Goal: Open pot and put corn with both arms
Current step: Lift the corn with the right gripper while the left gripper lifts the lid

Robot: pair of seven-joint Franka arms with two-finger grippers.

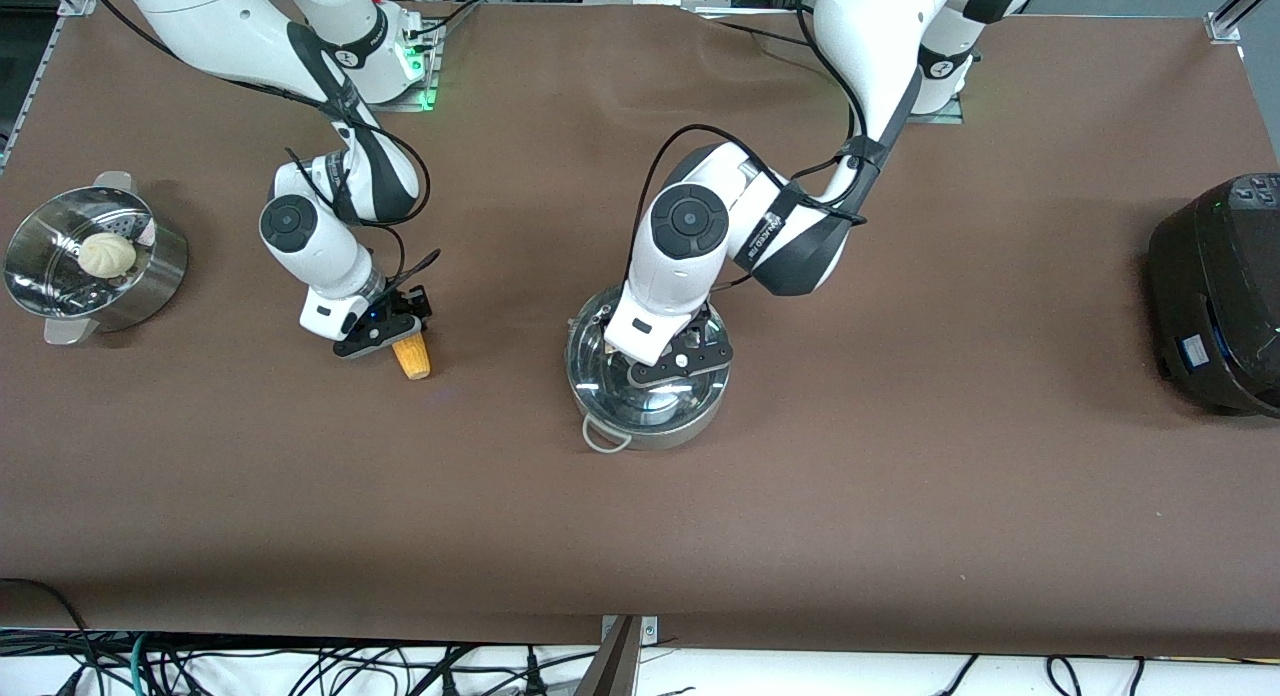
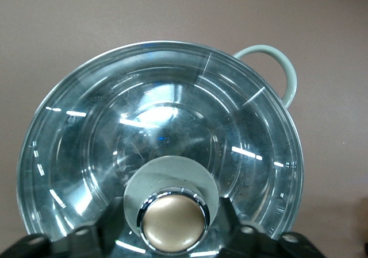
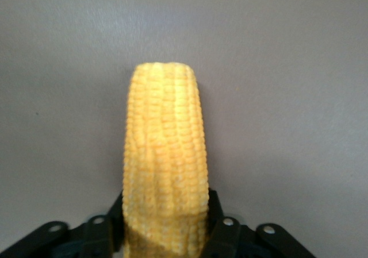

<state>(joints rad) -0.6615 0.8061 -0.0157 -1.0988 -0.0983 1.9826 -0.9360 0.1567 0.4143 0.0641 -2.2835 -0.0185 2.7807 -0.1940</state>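
Observation:
The shiny steel pot stands mid-table with its glass lid on it. My left gripper is over the lid, its fingers open on either side of the tan knob; the lid still rests on the pot. One wire loop handle shows at the rim. The yellow corn lies on the table toward the right arm's end from the pot. My right gripper is closing on the corn, fingers on both of its sides at the thick end.
A steel steamer pot holding a pale bun stands at the right arm's end of the table. A big black cooker stands at the left arm's end. Brown tabletop lies nearer the front camera than the pot.

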